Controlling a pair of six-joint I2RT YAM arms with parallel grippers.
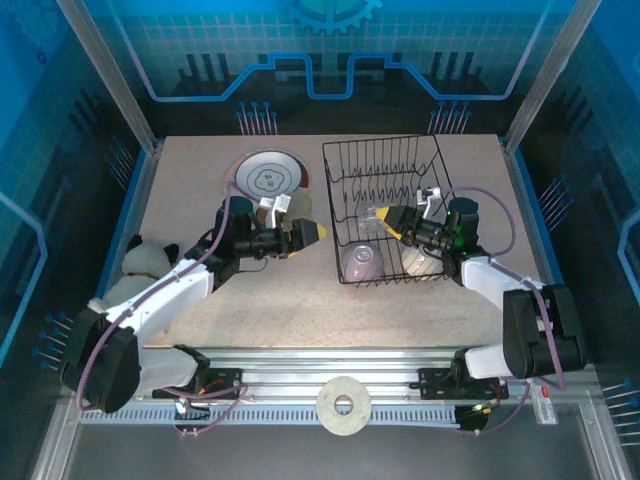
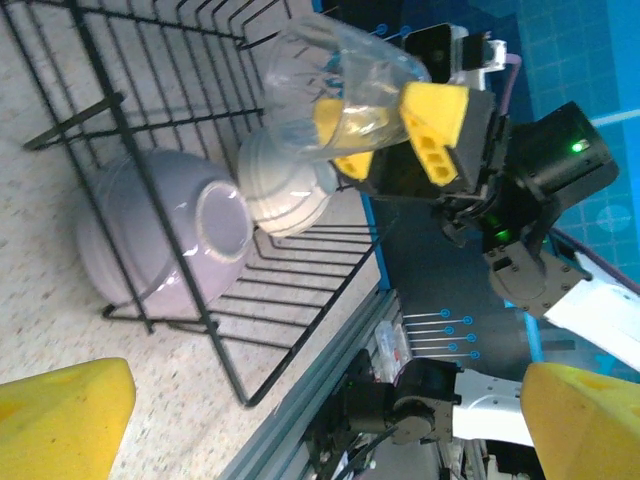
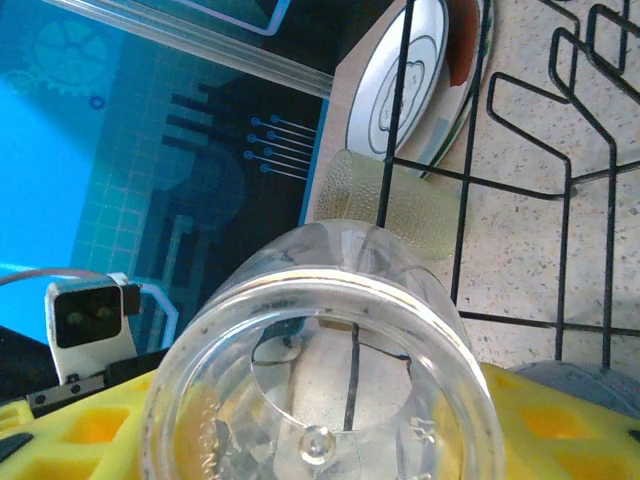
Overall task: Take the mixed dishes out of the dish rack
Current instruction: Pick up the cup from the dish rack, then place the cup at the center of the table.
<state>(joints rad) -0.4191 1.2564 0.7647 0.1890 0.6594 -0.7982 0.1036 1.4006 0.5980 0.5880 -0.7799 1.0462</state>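
Note:
The black wire dish rack [image 1: 390, 205] stands on the right half of the table. My right gripper [image 1: 386, 217] reaches into it and is shut on a clear glass [image 2: 335, 80], which lies sideways between its yellow fingers [image 2: 440, 125]. In the right wrist view the glass [image 3: 330, 370] covers the space around my right gripper [image 3: 330, 430]. A lavender bowl [image 2: 160, 235] and a white bowl [image 2: 285, 185] lie in the rack's near end. My left gripper [image 1: 316, 232] hovers open just left of the rack, nothing between its fingers [image 2: 60, 420].
A pale round plate [image 1: 268, 178] lies on the table left of the rack, with a frosted cup [image 3: 390, 200] beside it. A white bundle [image 1: 145, 260] sits at the table's left edge. A pale ring [image 1: 343, 403] rests on the front rail.

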